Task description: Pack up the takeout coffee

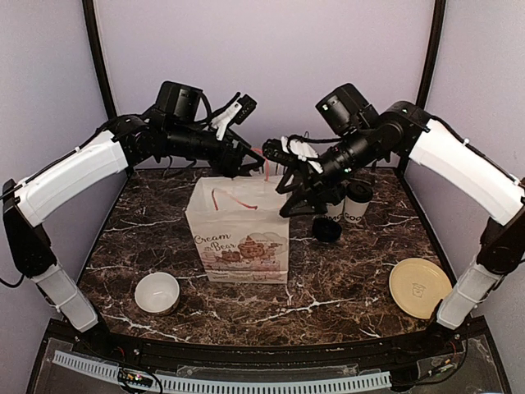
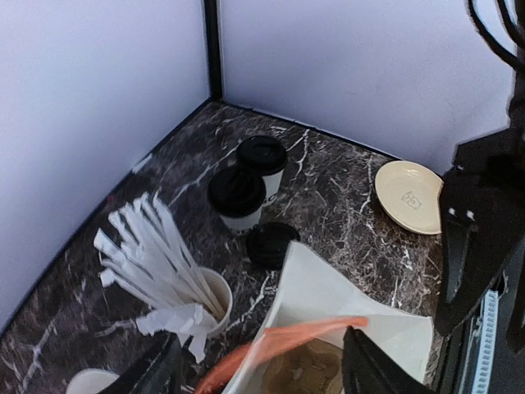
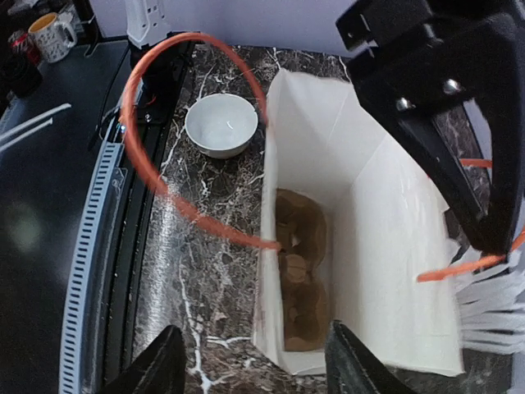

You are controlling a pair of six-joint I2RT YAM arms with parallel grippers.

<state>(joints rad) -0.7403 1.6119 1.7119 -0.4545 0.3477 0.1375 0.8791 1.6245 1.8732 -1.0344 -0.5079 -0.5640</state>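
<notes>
Two coffee cups (image 2: 238,201) upright by counter (image 1: 344,279) far edge, lids up, long axis vertical. Left claw (image 2: 262,369), right claw (image 3: 250,365) both open astride paper bag (image 1: 238,238) rim.

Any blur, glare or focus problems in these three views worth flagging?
Top external: evenly lit and sharp, print on the paper bag readable. Left wrist: slightly soft, straws smeared, the lidded coffee cups still distinct. Right wrist: the orange handle near the lens is blurred, the bag's inside clear.
</notes>
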